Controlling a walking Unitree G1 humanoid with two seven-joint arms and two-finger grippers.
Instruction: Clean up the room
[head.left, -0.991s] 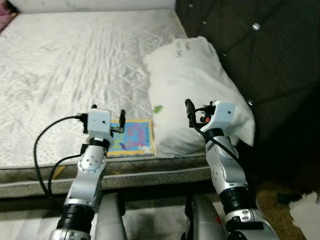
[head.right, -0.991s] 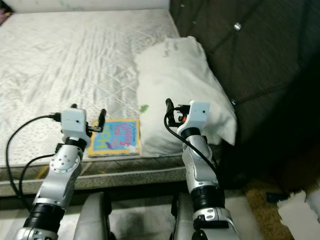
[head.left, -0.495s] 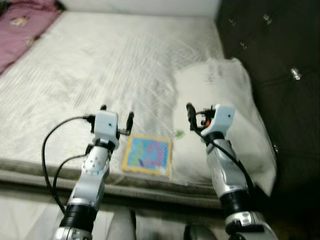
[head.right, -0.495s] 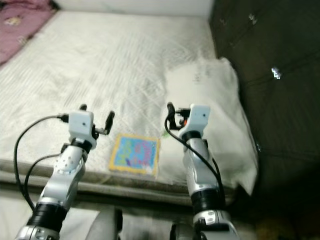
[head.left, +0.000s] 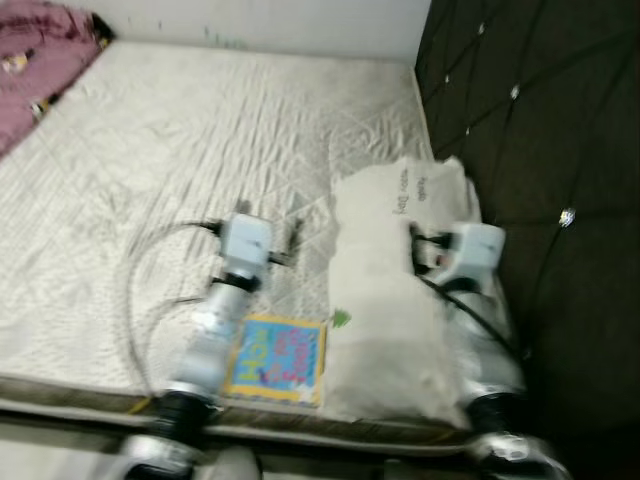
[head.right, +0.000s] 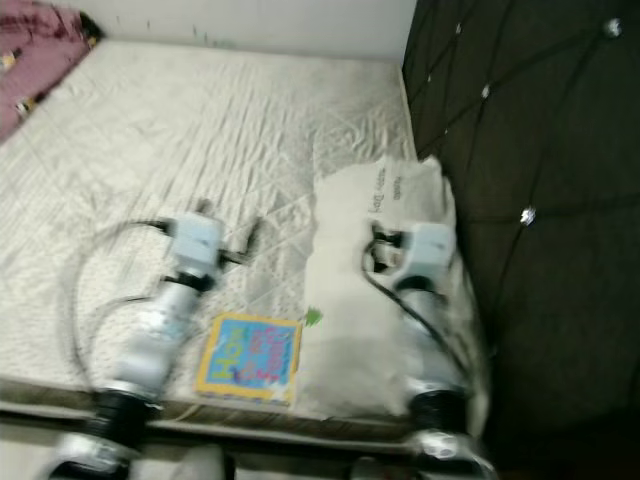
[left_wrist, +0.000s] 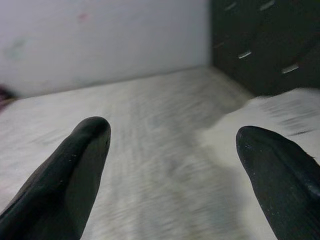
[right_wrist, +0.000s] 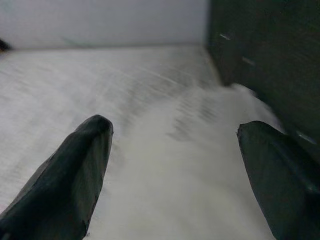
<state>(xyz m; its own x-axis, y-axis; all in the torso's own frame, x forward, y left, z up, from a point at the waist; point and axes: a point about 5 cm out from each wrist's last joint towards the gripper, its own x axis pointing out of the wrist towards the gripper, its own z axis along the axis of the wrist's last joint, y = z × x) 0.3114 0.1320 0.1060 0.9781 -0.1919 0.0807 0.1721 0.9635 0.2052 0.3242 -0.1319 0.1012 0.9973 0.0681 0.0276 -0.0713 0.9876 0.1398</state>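
Note:
A white pillow (head.left: 390, 300) lies on the bed's right side against the dark headboard. A colourful children's book (head.left: 275, 358) lies flat near the mattress's front edge, just left of the pillow. My left gripper (head.left: 258, 226) is held over the mattress beyond the book, open and empty; its wrist view looks along the bed with the pillow (left_wrist: 280, 110) to one side. My right gripper (head.left: 438, 240) hovers over the pillow, open with nothing between its fingers (right_wrist: 75, 165). The eye views are blurred.
The quilted white mattress (head.left: 170, 150) stretches away to a white wall. A tufted dark headboard (head.left: 540, 150) runs along the right. A pink blanket (head.left: 35, 50) lies at the far left corner.
The camera has shifted, so more of the bed's far end and the headboard shows. Both arms now reach farther over the bed, the right one above the pillow. Both grippers stay open.

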